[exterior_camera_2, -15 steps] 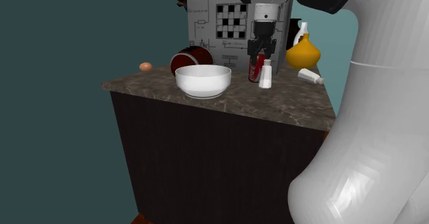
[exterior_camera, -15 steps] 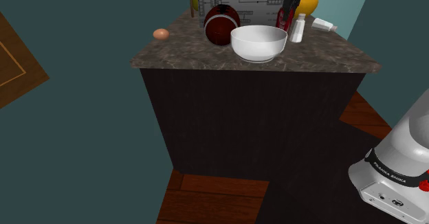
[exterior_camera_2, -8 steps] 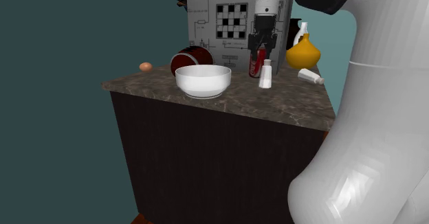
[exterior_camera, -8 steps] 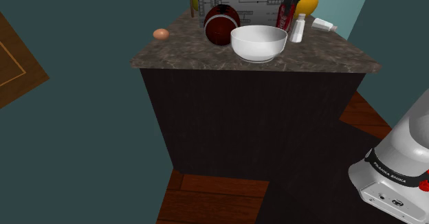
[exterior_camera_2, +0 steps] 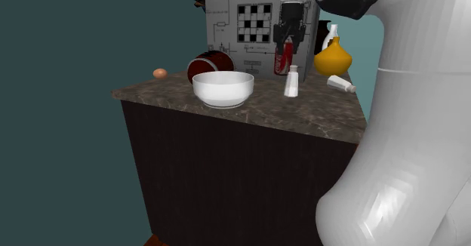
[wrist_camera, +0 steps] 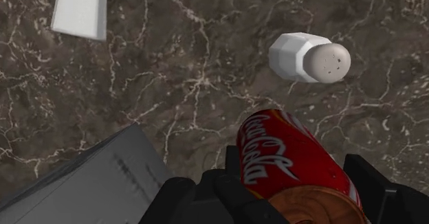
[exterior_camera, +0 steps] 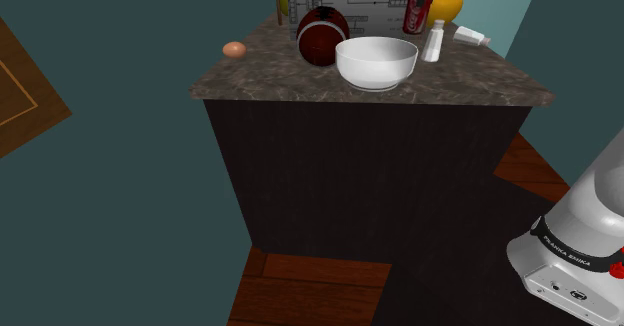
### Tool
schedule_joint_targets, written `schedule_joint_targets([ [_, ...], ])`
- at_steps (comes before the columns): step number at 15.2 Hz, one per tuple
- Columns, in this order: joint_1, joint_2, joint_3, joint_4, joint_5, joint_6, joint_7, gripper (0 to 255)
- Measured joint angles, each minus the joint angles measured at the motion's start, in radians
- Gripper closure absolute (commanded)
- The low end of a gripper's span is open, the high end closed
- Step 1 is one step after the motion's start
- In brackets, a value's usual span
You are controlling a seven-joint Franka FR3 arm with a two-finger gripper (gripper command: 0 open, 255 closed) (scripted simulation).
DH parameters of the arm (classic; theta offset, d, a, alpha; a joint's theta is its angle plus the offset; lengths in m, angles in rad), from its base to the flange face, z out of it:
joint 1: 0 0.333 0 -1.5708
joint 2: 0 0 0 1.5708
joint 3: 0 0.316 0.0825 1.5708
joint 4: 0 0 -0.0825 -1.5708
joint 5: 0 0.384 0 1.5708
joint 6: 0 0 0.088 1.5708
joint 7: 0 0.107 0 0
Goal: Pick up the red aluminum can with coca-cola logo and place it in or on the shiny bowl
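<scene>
Risen off the counter [exterior_camera: 300, 82] since a second ago, the red can [exterior_camera_2: 284, 65] hangs clamped between the gripper's [exterior_camera_2: 286, 53] fingers — carrying it to the white bowl [exterior_camera: 376, 72] remains.

You have the bowl [exterior_camera: 376, 62] mid-way along the bench [exterior_camera: 290, 86]; in the shoulder view the ball [exterior_camera: 322, 34] lies just behind-left of it, the egg [exterior_camera: 234, 49] farther left — the shaker [exterior_camera: 432, 44] stands to its right, with the can [exterior_camera: 413, 12] up off the bench behind that.
</scene>
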Motion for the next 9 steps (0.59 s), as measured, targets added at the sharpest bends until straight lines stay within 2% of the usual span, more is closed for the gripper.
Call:
schedule_joint_targets([
  [9, -0.021, 0.078, -0.008, 0.231, 0.027, -0.158, -0.012, 255],
])
